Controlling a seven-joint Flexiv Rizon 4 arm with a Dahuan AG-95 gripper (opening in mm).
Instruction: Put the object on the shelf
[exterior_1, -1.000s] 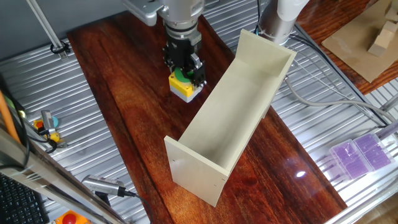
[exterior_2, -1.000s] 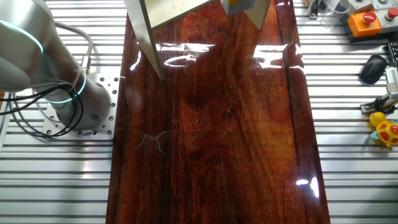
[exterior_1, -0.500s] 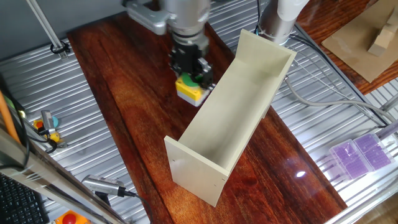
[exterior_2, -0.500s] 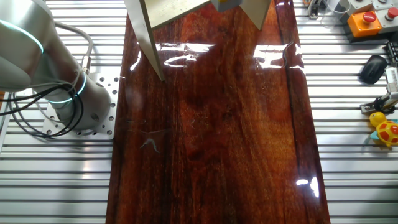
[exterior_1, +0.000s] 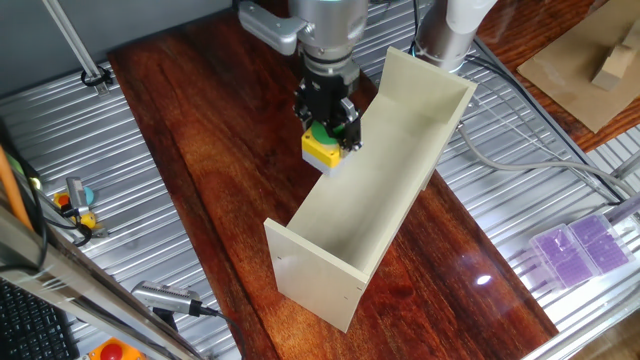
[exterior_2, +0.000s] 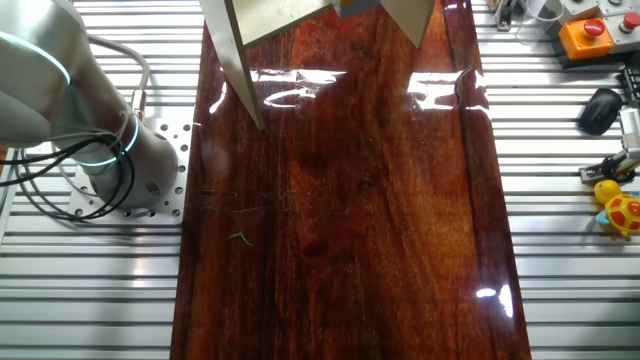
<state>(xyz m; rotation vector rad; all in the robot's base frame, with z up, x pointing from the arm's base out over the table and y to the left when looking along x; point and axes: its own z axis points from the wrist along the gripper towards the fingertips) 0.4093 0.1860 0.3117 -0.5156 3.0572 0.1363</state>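
Button box, yellow body with green round cap: held off the table, clamped between the two black fingers of the gripper. Fingers close on the yellow body from either side; its lower part hangs below them. Box tilted slightly, one corner lowest.

Position: box sits right at the upper edge of the near long wall of the shelf, about a third of the way along from the far end. From this angle it overlaps the wall's rim; cannot tell whether it touches the rim or is just above it. Not inside the trough.

Shelf: cream board unit, two long walls and end panels, open on top, lying diagonally on the dark wooden table. Trough interior bare where visible.

Arm: grey wrist comes down from the top of the frame, roughly vertical over the box.

Other fixed view: only the shelf's lower panels show at the top edge; a small grey-yellow patch there may be the box, too cropped to say. Robot base stands on the slatted metal surface left of the table. Orange unit with red button at far right, well apart.
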